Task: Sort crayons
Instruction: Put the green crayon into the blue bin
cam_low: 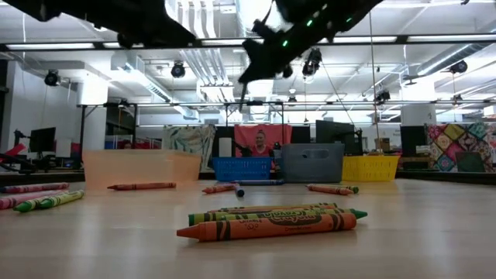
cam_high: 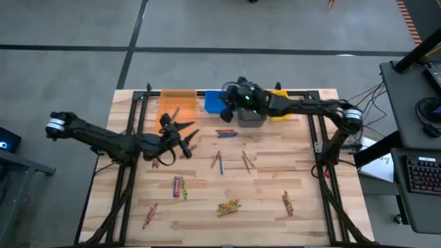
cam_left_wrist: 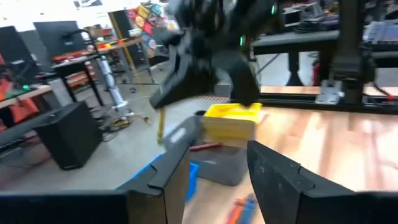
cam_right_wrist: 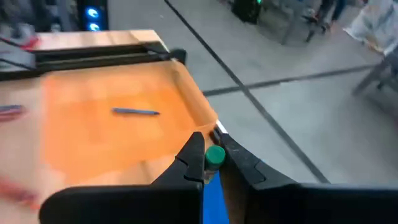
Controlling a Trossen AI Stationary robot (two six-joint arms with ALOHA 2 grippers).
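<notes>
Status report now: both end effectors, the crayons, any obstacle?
Left end effector open, empty, beside orange bin. Right end effector shut on green crayon, above blue bin. Loose crayons on table. No obstacle seen.

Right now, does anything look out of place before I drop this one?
Yes: a blue crayon lies in the orange bin, a colour mismatch. The right hand grips a green crayon over the blue bin; dropping it there would likely mismatch too. Nothing else looks spilled or damaged.
</notes>
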